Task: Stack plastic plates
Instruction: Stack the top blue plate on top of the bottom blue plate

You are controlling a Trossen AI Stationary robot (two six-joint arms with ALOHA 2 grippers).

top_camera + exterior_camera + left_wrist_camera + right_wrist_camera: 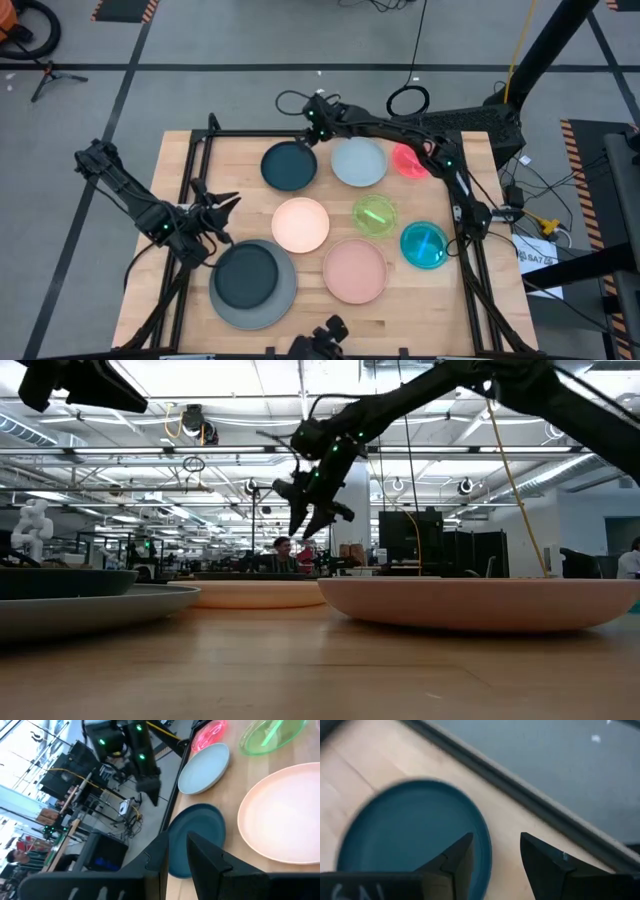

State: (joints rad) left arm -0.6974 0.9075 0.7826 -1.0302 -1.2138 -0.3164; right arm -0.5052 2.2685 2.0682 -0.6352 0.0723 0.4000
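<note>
We find the right tool [318,122] raised above the far edge of the desk [180,180], just beyond the rim of the dark teal plate [288,166]; its fingers stand apart with nothing between them, as the right wrist view confirms, where the dark teal plate lies flat on the wood under the two fingers. The left tool [222,205] waits over the left part of the desk, just beyond the charcoal plate [246,274], which already sits nested in the large grey plate [283,300]; its fingers are only narrowly apart and we see nothing held between them. The remaining plates lie singly on the desk: the light blue plate [359,161] beside the dark teal one, the translucent red plate [410,159] at the far right, the cream plate [300,224] in the middle, the green plate [374,215] and the translucent teal plate [424,245] to its right, and the salmon pink plate [354,270] at the near side. We judge these plates to be light, stiff and smooth, so they are likely to slide on the wood when pushed and to slip in a weak grip. We advise taking hold at the raised rim, one finger inside the lip and one outside, at the side nearest the tool, and lifting level to prevent tilting.
</note>
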